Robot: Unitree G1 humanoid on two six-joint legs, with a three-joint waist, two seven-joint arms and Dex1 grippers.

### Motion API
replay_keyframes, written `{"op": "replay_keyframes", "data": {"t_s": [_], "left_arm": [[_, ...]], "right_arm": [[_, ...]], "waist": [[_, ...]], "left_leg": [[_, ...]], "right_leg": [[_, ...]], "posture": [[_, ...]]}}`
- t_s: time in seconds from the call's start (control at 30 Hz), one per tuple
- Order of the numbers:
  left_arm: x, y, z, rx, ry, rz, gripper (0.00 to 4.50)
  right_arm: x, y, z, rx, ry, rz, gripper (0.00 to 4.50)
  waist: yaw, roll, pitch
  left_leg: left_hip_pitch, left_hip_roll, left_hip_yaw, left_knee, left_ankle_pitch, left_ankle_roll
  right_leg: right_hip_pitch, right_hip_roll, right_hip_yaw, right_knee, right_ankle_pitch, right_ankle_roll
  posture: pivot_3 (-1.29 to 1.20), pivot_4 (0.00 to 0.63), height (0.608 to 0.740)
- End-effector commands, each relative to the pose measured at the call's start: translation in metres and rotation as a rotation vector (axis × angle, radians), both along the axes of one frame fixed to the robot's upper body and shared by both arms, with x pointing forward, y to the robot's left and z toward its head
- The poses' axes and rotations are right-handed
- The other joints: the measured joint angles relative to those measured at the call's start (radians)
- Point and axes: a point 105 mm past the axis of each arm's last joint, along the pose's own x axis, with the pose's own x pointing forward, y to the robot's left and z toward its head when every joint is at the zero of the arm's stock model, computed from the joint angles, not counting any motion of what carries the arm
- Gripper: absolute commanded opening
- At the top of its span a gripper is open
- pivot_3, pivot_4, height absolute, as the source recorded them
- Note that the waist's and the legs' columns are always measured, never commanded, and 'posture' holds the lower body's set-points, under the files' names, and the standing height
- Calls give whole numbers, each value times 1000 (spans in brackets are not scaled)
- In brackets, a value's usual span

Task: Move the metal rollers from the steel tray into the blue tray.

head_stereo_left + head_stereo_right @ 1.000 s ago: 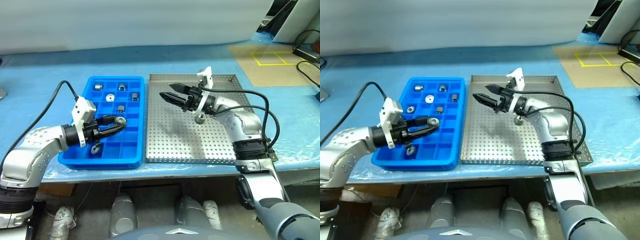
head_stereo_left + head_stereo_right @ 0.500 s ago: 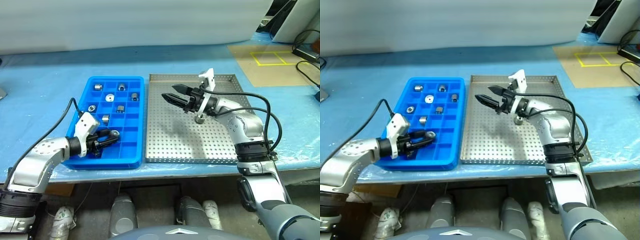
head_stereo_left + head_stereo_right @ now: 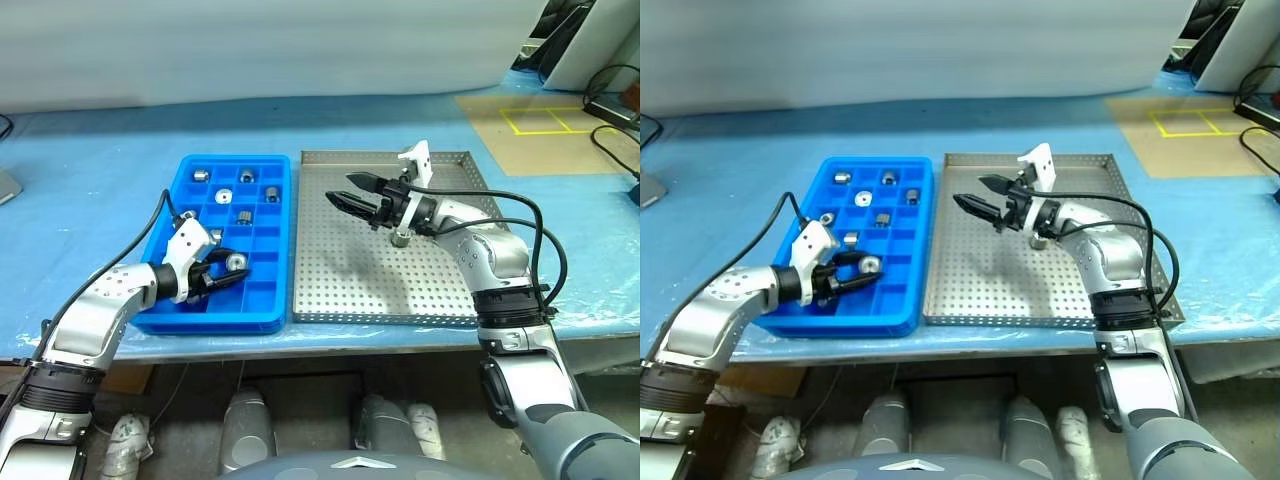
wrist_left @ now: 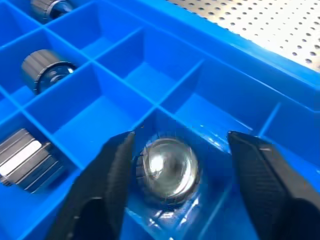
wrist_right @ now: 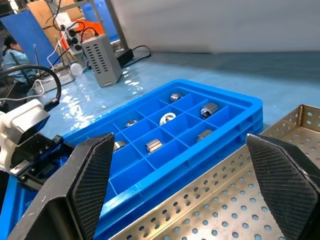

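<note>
Metal roller (image 4: 167,171) between open left gripper (image 4: 177,175)

No text, label or number seems readable on anything in view.

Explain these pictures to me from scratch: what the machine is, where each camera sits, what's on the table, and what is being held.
A two-armed humanoid robot stands at a blue-covered table. Two pictures come from its head, looking down; two come from cameras on its wrists. On the table lie a blue tray with small compartments, several holding metal rollers, and a steel tray with one roller left. The left tool has its fingers spread around a roller sitting in a compartment, touching one finger. The right tool hovers open over the steel tray, holding nothing.
</note>
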Motion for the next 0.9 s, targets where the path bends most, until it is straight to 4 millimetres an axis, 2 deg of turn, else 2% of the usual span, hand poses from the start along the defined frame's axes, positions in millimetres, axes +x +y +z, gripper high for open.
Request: {"op": "replay_keyframes", "data": {"t_s": [0.03, 0.1, 0.2, 0.27, 0.33, 0.43, 0.5, 0.57, 0.67, 0.77, 0.9], "left_arm": [[4, 8, 2, 27, -2, 35, 3045], [7, 8, 4, 36, -10, 37, 3045], [11, 3, 21, -20, -56, 33, 3045], [11, -6, 42, -103, -97, 0, 3045], [9, -17, 73, -250, -129, -39, 3045], [5, -28, 112, -413, -169, -96, 3045], [2, -35, 124, -450, -178, -127, 3045], [0, -42, 125, -444, -172, -155, 3045], [2, -55, 111, -418, -140, -175, 3045], [10, -65, 99, -397, -137, -155, 3045], [14, -75, 101, -451, -130, -166, 3045]], "right_arm": [[-1, -4, 14, 9, -64, -11, 4413], [-2, -4, 13, 7, -64, -10, 4413], [-2, -3, 13, 9, -62, -2, 4413], [-2, -7, 14, 10, -60, -3, 4413], [-1, -15, 13, -6, -54, -12, 4413], [2, -38, 6, -55, -35, -57, 4413], [6, -58, -1, -94, -17, -110, 4413], [11, -75, -8, -134, -7, -166, 4413], [10, -96, -25, -234, 6, -214, 4413], [6, -99, -37, -229, 43, -225, 4413], [2, -94, -49, -228, 57, -225, 4413]], "waist": [[-2, 0, 0], [-1, 0, 0], [1, 0, 0], [2, 0, 0], [7, -1, 1], [11, -2, 1], [9, -1, 1], [4, -1, 1], [1, -1, 1], [-6, -1, 1], [-8, -1, 1]], "left_leg": [[0, 0, 0, 0, 0, 0], [-1, 0, 0, -1, 1, -1], [-2, 0, 0, -1, 1, -2], [-2, 0, 0, -1, 1, -1], [-3, 0, 0, -1, 1, -1], [-5, 0, 0, 0, 2, -1], [-5, 0, 0, 1, 2, -2], [-5, -1, 0, 1, 2, -1], [-8, -1, 0, 0, 1, -1], [-11, 0, 0, -1, 1, 0], [-11, 0, 0, 0, 1, 0]], "right_leg": [[0, 0, 0, 0, 0, 0], [-1, 0, 0, 0, 0, 0], [-2, 1, -1, -1, 0, 0], [-2, 0, -1, -1, 0, 0], [-2, 0, -1, 0, 0, 0], [-2, 0, -2, 0, 0, -1], [-2, 0, -1, -1, 0, -1], [-2, 0, -1, -2, 0, -1], [-4, 0, -1, -3, -1, 1], [-6, 1, -2, -3, -1, 1], [-7, 1, -2, -3, -1, 1]], "posture": [[67, 150, 740], [66, 150, 740], [65, 150, 740], [67, 150, 740], [68, 150, 740], [70, 150, 740], [70, 150, 740], [69, 150, 740], [55, 150, 740], [37, 150, 740], [21, 150, 740]]}}
